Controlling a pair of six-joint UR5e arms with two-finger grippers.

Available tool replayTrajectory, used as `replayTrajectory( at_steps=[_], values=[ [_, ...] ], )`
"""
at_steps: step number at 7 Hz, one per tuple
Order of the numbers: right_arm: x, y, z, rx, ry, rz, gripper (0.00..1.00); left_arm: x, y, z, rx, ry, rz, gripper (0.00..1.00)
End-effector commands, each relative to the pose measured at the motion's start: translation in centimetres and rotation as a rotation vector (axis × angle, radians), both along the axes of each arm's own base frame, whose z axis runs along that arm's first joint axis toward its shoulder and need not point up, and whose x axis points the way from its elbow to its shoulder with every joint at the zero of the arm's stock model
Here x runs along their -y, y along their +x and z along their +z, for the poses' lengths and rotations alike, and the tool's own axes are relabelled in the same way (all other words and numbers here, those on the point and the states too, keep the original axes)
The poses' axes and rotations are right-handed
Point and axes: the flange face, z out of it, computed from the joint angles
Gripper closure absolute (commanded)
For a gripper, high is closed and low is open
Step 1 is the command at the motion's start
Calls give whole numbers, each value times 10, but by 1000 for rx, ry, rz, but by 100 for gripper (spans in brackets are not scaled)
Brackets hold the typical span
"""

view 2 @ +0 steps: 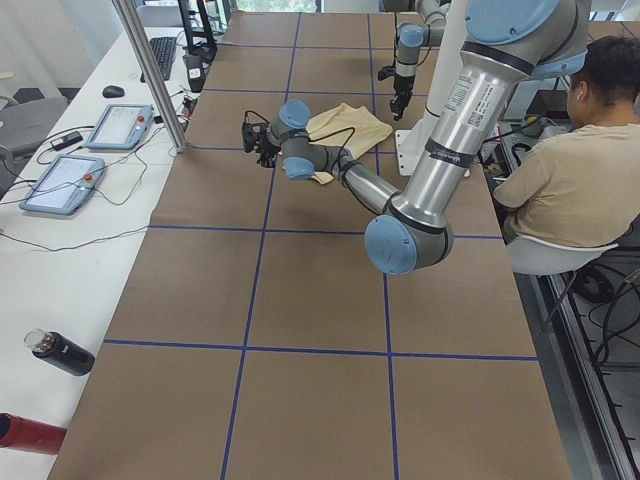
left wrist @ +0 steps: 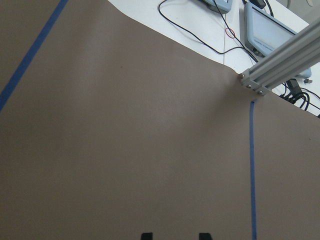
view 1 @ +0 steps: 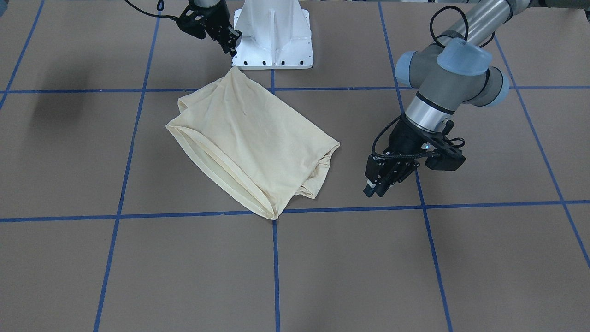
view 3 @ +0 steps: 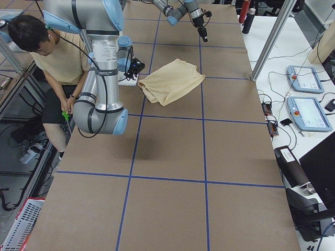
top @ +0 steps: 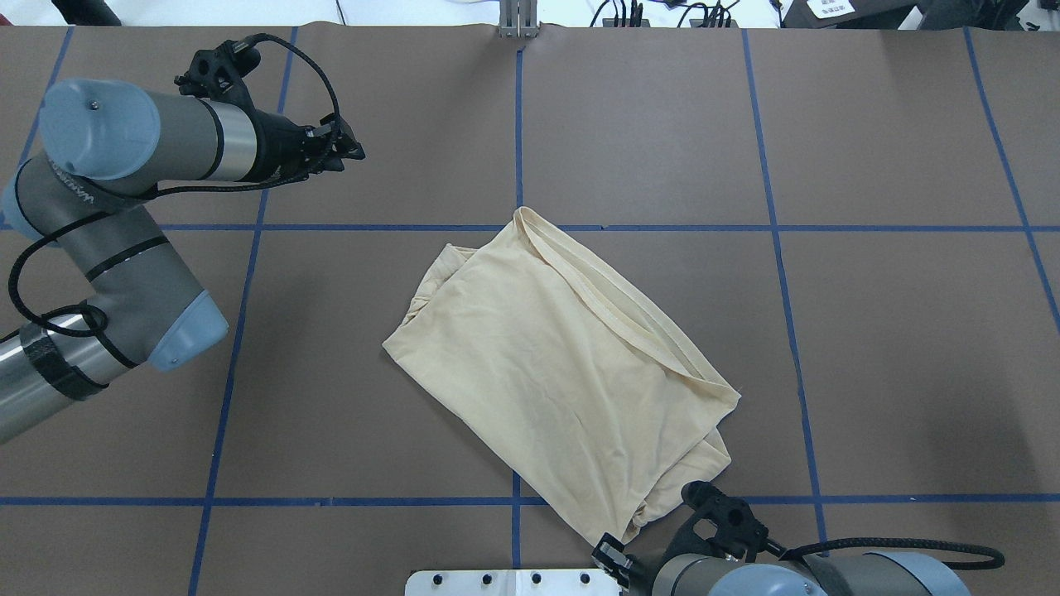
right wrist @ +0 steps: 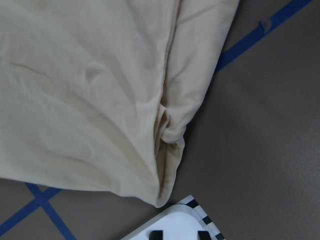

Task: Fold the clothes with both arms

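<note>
I saw the brown surface [top: 911, 372] carrying the folded cream T-shirt [top: 555, 356] at its middle. My left gripper [view 1: 375, 189] hovered well apart, narrowly parted, empty. My right gripper [view 1: 230, 44], likewise narrow and empty, hung near the shirt's robot-side corner.

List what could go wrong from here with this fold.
1. The open right gripper hovers by a corner of the shirt next to the pedestal base; a pinch there might lift only the top layer.
2. The shirt lies askew with bunched layers at one end, so another fold may come uneven.
</note>
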Motion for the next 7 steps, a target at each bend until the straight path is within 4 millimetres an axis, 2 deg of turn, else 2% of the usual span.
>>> replayTrajectory(
  at_steps=[1,3,4,5,6,7],
  values=[
    [51,34,-13,32,5,108,0,-47,11,0,-37,-47,59,57],
    [167,88,-8,29,-50,188,0,-85,65,10,0,-105,73,53],
    [211,105,-5,10,26,175,0,-108,88,27,41,-103,64,44],
    [228,92,10,-33,34,169,0,-129,109,33,62,-94,80,44],
    [240,89,11,-41,34,183,0,-140,114,44,80,-89,89,45],
    [247,76,20,-60,25,181,0,-152,122,50,90,-85,106,46]
  ],
)
